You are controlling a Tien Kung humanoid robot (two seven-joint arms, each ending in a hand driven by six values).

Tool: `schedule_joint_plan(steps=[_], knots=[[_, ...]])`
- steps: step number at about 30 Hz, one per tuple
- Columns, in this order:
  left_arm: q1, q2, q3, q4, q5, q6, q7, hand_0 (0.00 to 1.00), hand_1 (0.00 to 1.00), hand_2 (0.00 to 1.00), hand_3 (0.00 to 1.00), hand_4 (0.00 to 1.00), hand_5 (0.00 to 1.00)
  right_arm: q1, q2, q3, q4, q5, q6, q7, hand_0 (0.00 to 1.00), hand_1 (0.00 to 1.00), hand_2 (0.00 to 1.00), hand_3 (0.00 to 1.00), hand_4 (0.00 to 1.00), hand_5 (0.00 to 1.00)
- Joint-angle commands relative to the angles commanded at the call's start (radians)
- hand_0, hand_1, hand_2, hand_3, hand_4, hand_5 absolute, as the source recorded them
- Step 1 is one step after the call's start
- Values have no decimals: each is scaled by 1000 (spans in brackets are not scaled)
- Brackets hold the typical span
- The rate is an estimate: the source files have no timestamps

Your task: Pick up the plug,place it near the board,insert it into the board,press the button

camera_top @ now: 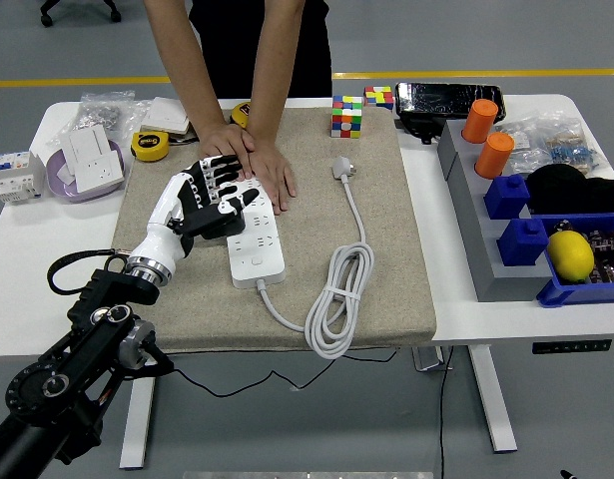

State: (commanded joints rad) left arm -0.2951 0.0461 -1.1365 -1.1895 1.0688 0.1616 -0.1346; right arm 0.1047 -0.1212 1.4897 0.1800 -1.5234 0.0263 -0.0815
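Note:
A white power strip (pixel 257 244) lies on the beige mat (pixel 386 259), its long side running away from me. A black plug (pixel 211 223) sits at the strip's left edge, mostly hidden under my left hand (pixel 215 196). That hand is open above the plug, turned on its side, with the fingers (pixel 213 176) stretched toward the person's hands and the thumb on the near side. A person at the far side presses both hands (pixel 259 165) flat on the strip's far end, just beyond my fingers. The strip's own white cable (pixel 336 299) lies coiled to the right and ends in a white plug (pixel 340 168).
Two colour cubes (pixel 346 116) stand at the mat's far edge. Yellow tape measures (pixel 150 146) and a bowl with a white socket (pixel 85 165) sit at the left. At the right a grey rack holds orange cylinders (pixel 486 138), blue blocks and a blue bin with a lemon (pixel 571 255).

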Motion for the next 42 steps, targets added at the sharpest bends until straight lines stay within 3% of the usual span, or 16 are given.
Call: schedule_joint_plan(steps=[3, 4, 5, 9, 11, 20, 23, 27, 28, 33, 34, 39, 40, 42], knots=[[-15, -7, 2, 31, 11, 3, 2, 795, 844, 817, 788, 998, 181, 1, 1, -2, 0, 1, 0, 0, 830, 761, 755, 787, 998, 840], [-20, -9, 2, 41, 22, 5, 4, 831, 865, 824, 789, 959, 115, 1, 1, -2, 0, 1, 0, 0, 831, 761, 755, 787, 998, 840], [-29, -12, 2, 53, 44, 8, 10, 831, 865, 824, 789, 959, 115, 0, 1, -3, 0, 2, 0, 0, 831, 761, 755, 787, 998, 840], [-61, -14, 3, 95, 162, 22, 32, 831, 865, 824, 789, 959, 115, 0, 0, -3, 0, 0, 1, -1, 831, 761, 755, 787, 998, 840], [-80, -16, -1, 120, 236, 24, 44, 868, 871, 821, 790, 929, 66, 2, 0, -4, 0, 0, 1, -1, 830, 761, 755, 787, 998, 840], [-129, -12, -12, 202, 536, 10, 95, 871, 870, 814, 786, 933, 51, 3, -3, -6, 0, -2, 2, -2, 830, 761, 755, 787, 998, 840], [-122, -11, -22, 189, 587, 12, 99, 858, 841, 759, 754, 941, 50, 2, -3, -8, 0, -1, 2, -1, 830, 761, 755, 787, 998, 840], [-89, -13, -49, 127, 540, 17, 77, 858, 841, 759, 754, 941, 50, 0, -3, -7, 0, -3, 1, -2, 830, 761, 755, 787, 998, 840], [-76, -14, -64, 104, 525, 18, 67, 884, 874, 817, 798, 998, 442, -1, -3, -7, 0, -3, 2, -2, 832, 761, 755, 787, 998, 841], [-7, -17, -134, 14, 388, 10, 6, 884, 874, 817, 798, 998, 442, -4, -1, -5, 0, -5, 2, -2, 832, 761, 755, 787, 998, 841], [7, -20, -149, 1, 342, 4, -7, 998, 986, 934, 921, 998, 998, -4, -1, -4, 0, -5, 2, -2, 831, 761, 755, 787, 998, 841], [68, -35, -235, -52, 138, -67, -72, 998, 986, 934, 921, 998, 998, -7, 0, -4, 0, -3, 1, -2, 831, 761, 755, 787, 998, 841], [77, -37, -249, -61, 99, -85, -80, 998, 998, 982, 987, 998, 998, -7, 0, -4, 0, -2, 1, -1, 831, 761, 755, 787, 998, 840], [88, -38, -267, -71, 15, -114, -90, 998, 998, 982, 987, 998, 998, -7, 0, -3, 0, -1, 1, -1, 831, 761, 755, 787, 998, 840]])
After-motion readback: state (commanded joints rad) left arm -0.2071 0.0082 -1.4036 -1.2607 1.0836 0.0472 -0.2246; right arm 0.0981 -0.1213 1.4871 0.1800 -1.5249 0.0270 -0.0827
